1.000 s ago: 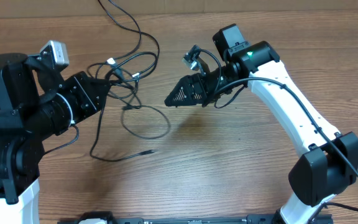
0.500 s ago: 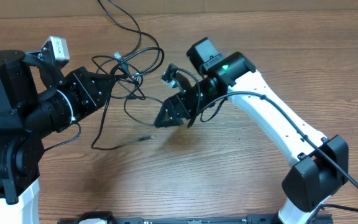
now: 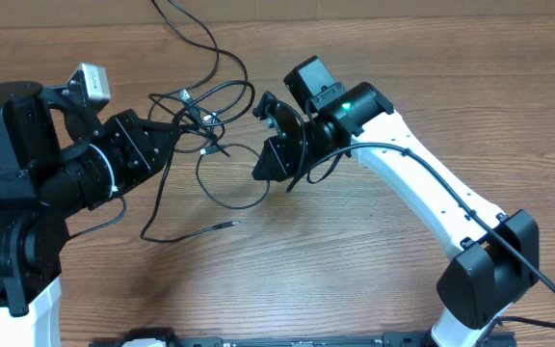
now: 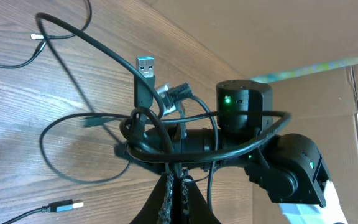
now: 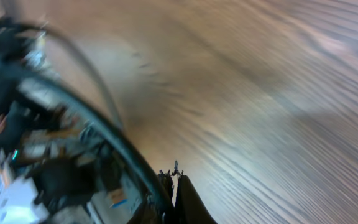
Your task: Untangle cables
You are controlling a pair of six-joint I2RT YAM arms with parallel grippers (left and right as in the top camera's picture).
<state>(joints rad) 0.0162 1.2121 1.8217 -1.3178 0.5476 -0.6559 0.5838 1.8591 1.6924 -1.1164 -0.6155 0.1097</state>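
Note:
The cables point(image 3: 210, 120) are thin black cords tangled between the two arms, with one loop point(image 3: 229, 198) lying on the wood. My left gripper point(image 3: 170, 130) is shut on the knot. In the left wrist view its tips point(image 4: 176, 180) pinch the bundle point(image 4: 148, 146), and a silvery USB plug point(image 4: 145, 65) stands above it. My right gripper point(image 3: 258, 173) is shut at the loop's right edge. The blurred right wrist view shows a black cord point(image 5: 98, 124) running down into its jaws point(image 5: 174, 177). A loose plug end point(image 3: 227, 226) rests on the table.
One cord point(image 3: 191, 29) trails off the table's back edge. A cardboard wall point(image 3: 403, 8) stands behind the table. The right arm's wrist point(image 4: 247, 124) fills the space just beyond the knot in the left wrist view. A white plug point(image 4: 37, 36) lies at the far left.
My right gripper swung left to the loop and closed from wide open to shut. The loop and the loose plug end shifted on the table. The left gripper stayed shut.

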